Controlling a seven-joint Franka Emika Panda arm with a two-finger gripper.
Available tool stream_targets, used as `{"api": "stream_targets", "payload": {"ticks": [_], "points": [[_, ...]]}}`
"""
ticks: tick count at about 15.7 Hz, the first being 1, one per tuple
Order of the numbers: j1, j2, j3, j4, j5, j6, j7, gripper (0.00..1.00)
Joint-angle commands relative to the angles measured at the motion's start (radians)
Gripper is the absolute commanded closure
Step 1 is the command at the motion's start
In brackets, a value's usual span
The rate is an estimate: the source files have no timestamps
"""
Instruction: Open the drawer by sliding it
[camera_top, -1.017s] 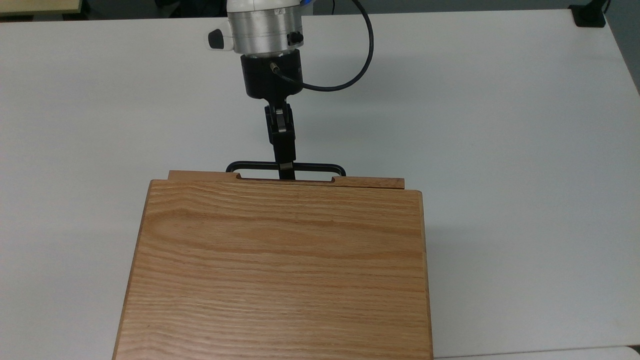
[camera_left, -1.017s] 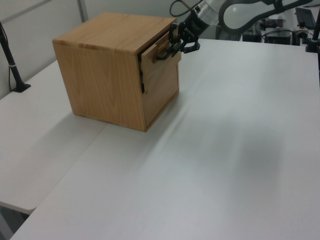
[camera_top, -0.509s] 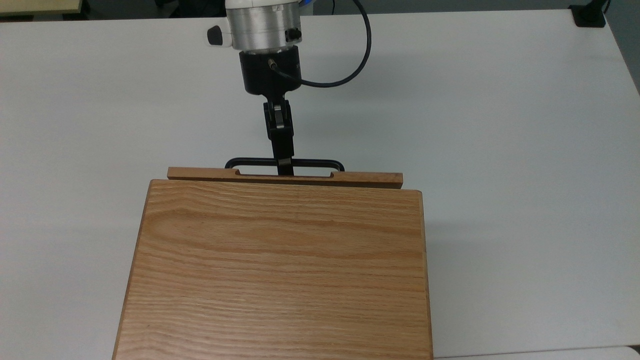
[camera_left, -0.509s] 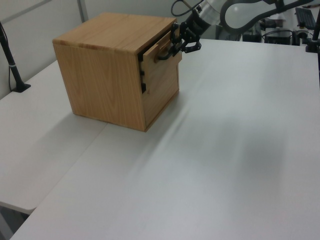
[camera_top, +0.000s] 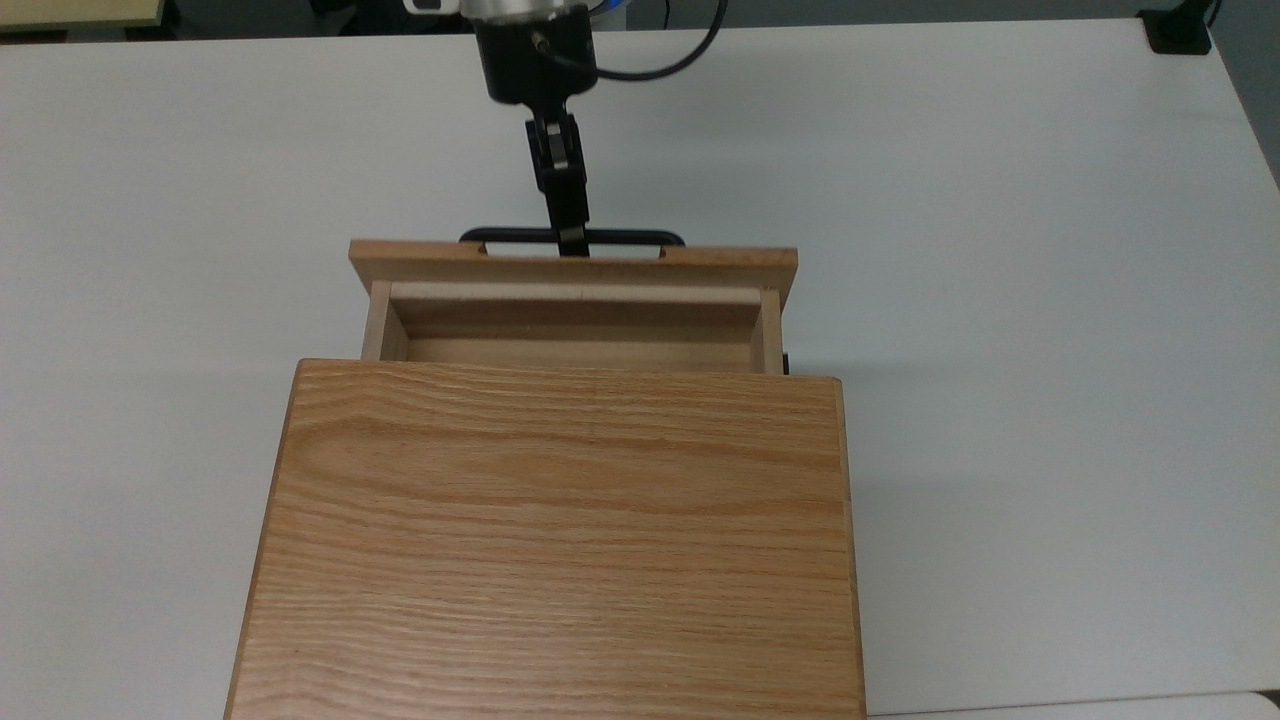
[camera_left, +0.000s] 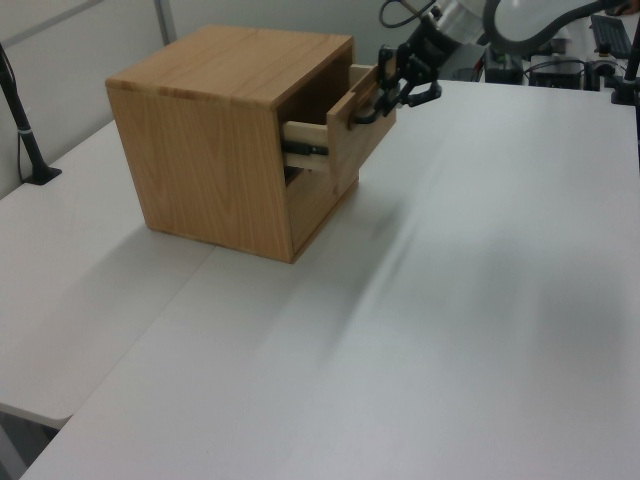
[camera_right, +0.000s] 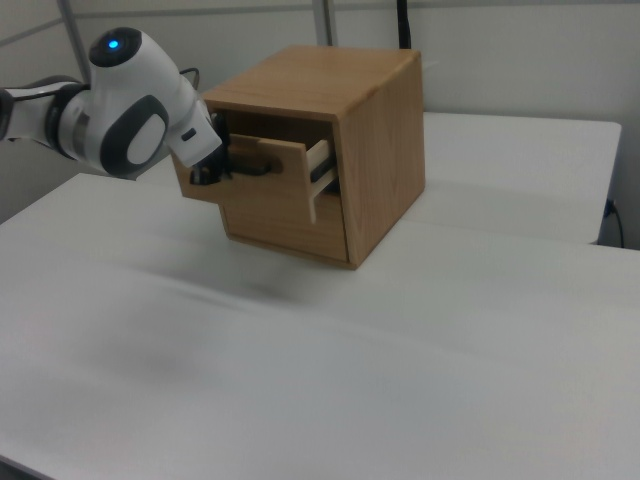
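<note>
I see the light oak wooden drawer (camera_top: 573, 300) standing partly out of the front of the oak box-shaped cabinet (camera_top: 560, 540), its inside bare. The black two-finger gripper (camera_top: 570, 238) is clamped on the middle of the drawer's long black metal bar handle (camera_top: 630, 237). The white robot arm (camera_right: 130, 105) reaches in level over the white table (camera_top: 1000, 300), wrist pointing at the front panel.

The cabinet (camera_top: 560, 540) stands on the table (camera_top: 1050, 300). The drawer (camera_top: 572, 300) juts out of the cabinet's front, toward the top view's top. The gripper (camera_top: 571, 240) sits at the handle (camera_top: 620, 236) on the drawer's front panel, beyond the cabinet.
</note>
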Motion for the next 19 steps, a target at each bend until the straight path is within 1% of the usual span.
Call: {"api": "stream_targets", "payload": {"ticks": [1,8,10,12,13,14,15,16,17,19], "points": [[0.002,-0.148,-0.007,-0.075,-0.015,-0.086,-0.052,1.00],[0.005,-0.267,-0.007,-0.135,-0.009,-0.244,-0.096,1.00],[0.010,-0.286,-0.007,-0.140,-0.007,-0.281,-0.105,1.00],[0.010,-0.285,-0.007,-0.134,-0.007,-0.305,-0.107,1.00],[0.008,-0.285,-0.007,-0.131,-0.007,-0.315,-0.107,0.68],[0.008,-0.281,-0.007,-0.123,-0.007,-0.327,-0.107,0.27],[0.010,-0.277,-0.007,-0.112,-0.007,-0.345,-0.107,0.17],[0.011,-0.275,-0.007,-0.102,-0.007,-0.362,-0.116,0.10],[0.014,-0.275,-0.007,-0.094,-0.007,-0.376,-0.146,0.01],[0.023,-0.277,-0.005,-0.069,-0.006,-0.448,-0.257,0.00]]}}
